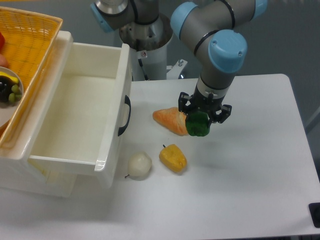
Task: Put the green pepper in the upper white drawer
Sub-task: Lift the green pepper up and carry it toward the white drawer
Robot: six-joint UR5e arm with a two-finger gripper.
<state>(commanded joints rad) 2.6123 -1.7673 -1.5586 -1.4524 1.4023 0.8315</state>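
— Where do you stand with the job?

— My gripper (199, 123) is closed on the green pepper (198, 124); my fingers clamp it from either side. It hangs right of the middle of the table (250, 190), just beside the orange wedge (171, 121), whose right end it partly overlaps from this angle. It is lifted clear of the tabletop.

— So the pickup is done?

— I judge the grasp made, yes. The carry and the release are what is left.

— And the drawer?

— The upper white drawer (65, 112) is pulled out on the left, its cavity bare and white, the dark handle (124, 116) on its front panel facing me. It is well apart from the pepper, with the wedge lying between the two.

— Anything else nearby?

— A yellow-orange pepper-shaped piece (173, 158) and a pale round fruit (139, 165) sit nearer the camera, below my path. A yellow wicker basket (27, 45) lies on the far left, over the drawer's left rim.

— What does the next move call for?

— Height, I think: enough to pass over the wedge and the drawer's front panel before travelling left and letting go inside.
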